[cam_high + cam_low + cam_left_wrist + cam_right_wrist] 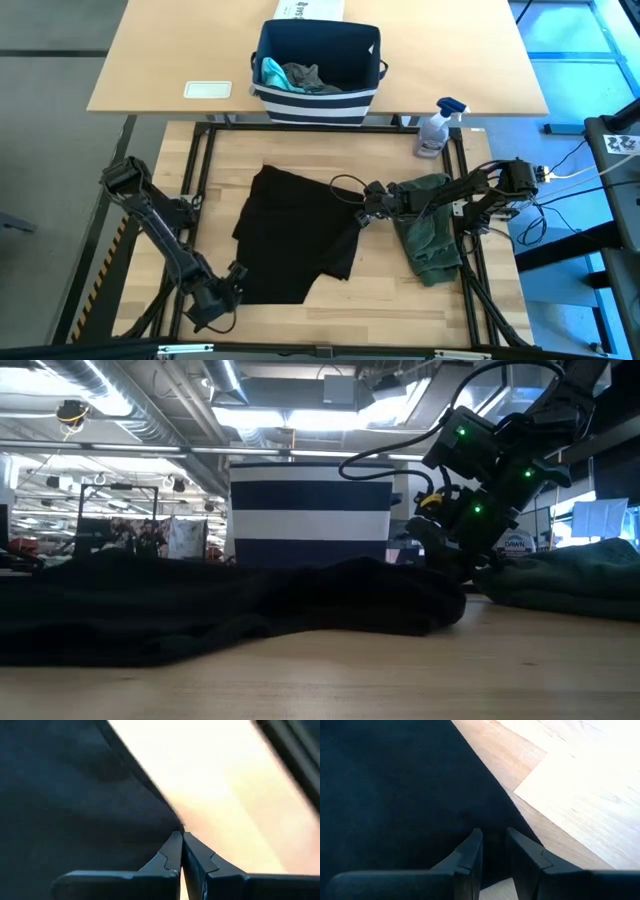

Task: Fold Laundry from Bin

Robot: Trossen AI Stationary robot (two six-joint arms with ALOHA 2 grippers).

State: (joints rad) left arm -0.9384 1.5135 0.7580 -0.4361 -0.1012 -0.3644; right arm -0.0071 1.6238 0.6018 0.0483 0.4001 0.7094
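The large black T-shirt [300, 235] lies spread on the wooden table, seen as a low dark mound in the low view [200, 605]. My left gripper [236, 272] is shut at its near left corner. My right gripper [366, 212] is closed on its right edge. An olive-green piece [430, 235] lies crumpled under the right arm. The navy bin [318, 70] stands on the far table, with a teal piece [270, 72] and a grey piece [305, 78] inside. My left gripper pinches the black T-shirt's edge [172, 822] at the very tips of its two fingers, coming steeply from above. The cloth beside it lies low over the table. How many layers it has I cannot tell. My right gripper has the black T-shirt's right edge [492, 827] between its two fingers, which stand a little apart with dark cloth in the gap. It slants down from the table's right side. The cloth rests on the table there [440, 605].
A spray bottle [440, 125] stands at the far right corner of the work table. A white flat object [208, 90] lies on the far table left of the bin. Bare wood shows along the near edge [400, 300]. The black frame rails [465, 200] run along both sides.
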